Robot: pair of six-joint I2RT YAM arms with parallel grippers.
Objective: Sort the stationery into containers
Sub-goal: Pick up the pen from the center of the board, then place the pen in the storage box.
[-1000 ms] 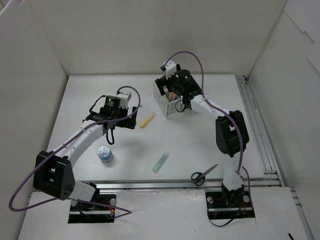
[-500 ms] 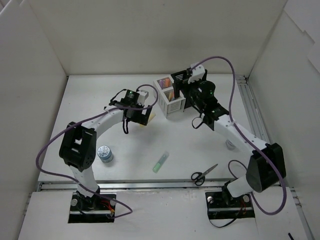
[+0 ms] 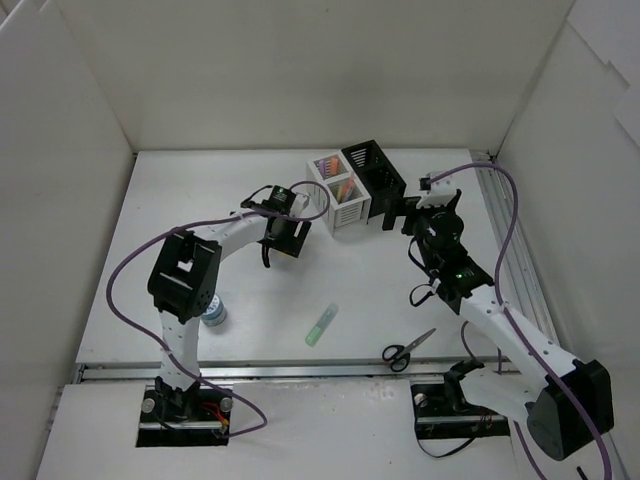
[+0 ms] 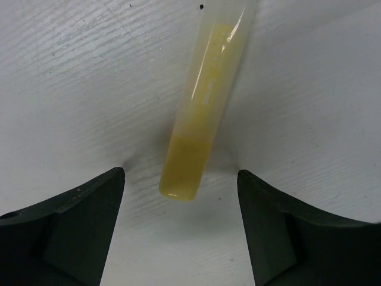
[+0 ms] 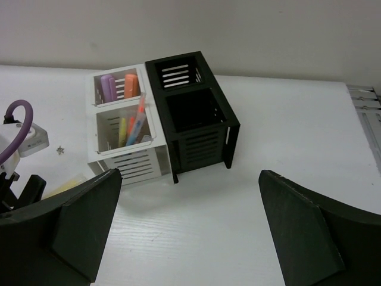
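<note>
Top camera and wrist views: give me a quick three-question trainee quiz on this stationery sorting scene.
1. True or false: the scissors lie loose on the table.
2. Which marker does the open left tool straddle? A green, B yellow, C purple.
3. How many compartments of the white holder contain markers?
Key: 1 true; 2 B, the yellow marker; 3 two.

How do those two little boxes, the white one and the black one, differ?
Colour: the white holder is light, the black holder dark. Contents: the white holder has markers standing in both compartments, the black holder looks empty. Both have slatted walls and two compartments, and stand against each other.
</note>
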